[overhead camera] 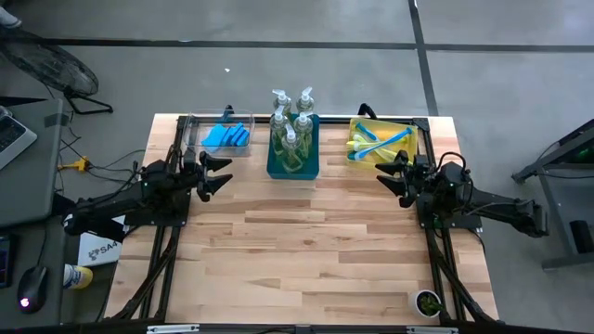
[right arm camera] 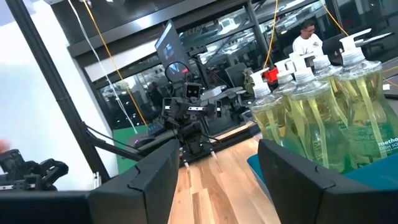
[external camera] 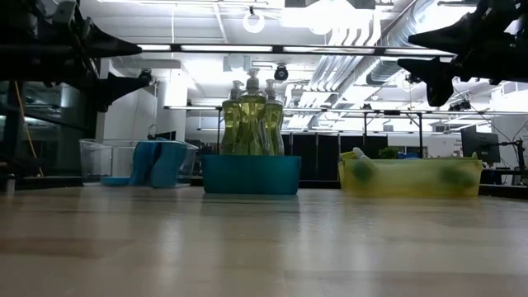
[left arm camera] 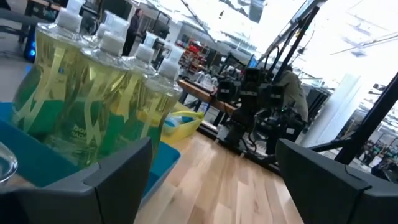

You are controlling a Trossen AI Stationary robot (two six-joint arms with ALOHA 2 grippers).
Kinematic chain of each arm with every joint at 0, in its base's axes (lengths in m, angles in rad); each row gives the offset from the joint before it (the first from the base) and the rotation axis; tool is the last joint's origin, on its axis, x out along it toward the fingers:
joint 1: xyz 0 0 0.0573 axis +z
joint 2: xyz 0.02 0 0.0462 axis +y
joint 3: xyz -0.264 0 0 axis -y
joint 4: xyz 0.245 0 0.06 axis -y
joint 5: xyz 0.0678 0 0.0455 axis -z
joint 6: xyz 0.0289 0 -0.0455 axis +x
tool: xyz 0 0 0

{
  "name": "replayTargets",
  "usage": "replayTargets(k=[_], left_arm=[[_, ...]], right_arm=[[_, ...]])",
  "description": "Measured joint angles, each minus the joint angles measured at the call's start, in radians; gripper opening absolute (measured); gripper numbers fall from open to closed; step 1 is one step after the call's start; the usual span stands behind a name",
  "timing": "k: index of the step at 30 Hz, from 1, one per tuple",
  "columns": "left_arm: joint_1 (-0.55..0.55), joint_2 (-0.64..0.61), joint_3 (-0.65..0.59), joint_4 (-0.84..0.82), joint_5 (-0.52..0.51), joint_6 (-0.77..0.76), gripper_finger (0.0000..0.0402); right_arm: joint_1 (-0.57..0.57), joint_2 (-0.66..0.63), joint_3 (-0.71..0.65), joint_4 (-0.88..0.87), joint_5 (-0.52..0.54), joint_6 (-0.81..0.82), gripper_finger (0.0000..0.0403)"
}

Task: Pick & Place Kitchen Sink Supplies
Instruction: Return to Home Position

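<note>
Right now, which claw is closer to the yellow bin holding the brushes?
Right. The right claw hangs open just off the near edge of the yellow bin. The left claw hangs by the clear bin, with the teal bin between it and the yellow one.

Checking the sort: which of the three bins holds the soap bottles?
The teal middle bin, pump bottles upright in it; the clear bin holds blue sponges, the yellow bin dish brushes.

An industrial lab: exposed ceiling ducts [external camera: 364, 43], strip lights [external camera: 224, 48], concrete floor [overhead camera: 278, 79].
</note>
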Motion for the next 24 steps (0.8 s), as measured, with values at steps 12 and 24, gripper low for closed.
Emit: replayTargets(k=[12, 24], left_arm=[[0.000, 0.000, 0.000, -0.029, -0.001, 0.002, 0.0335], [0.000, 0.000, 0.000, -0.029, -0.002, 0.002, 0.0335]], right_arm=[[0.000, 0.000, 0.000, 0.001, 0.000, -0.001, 0.0213], [0.000, 0.000, 0.000, 0.001, -0.001, -0.001, 0.0213]])
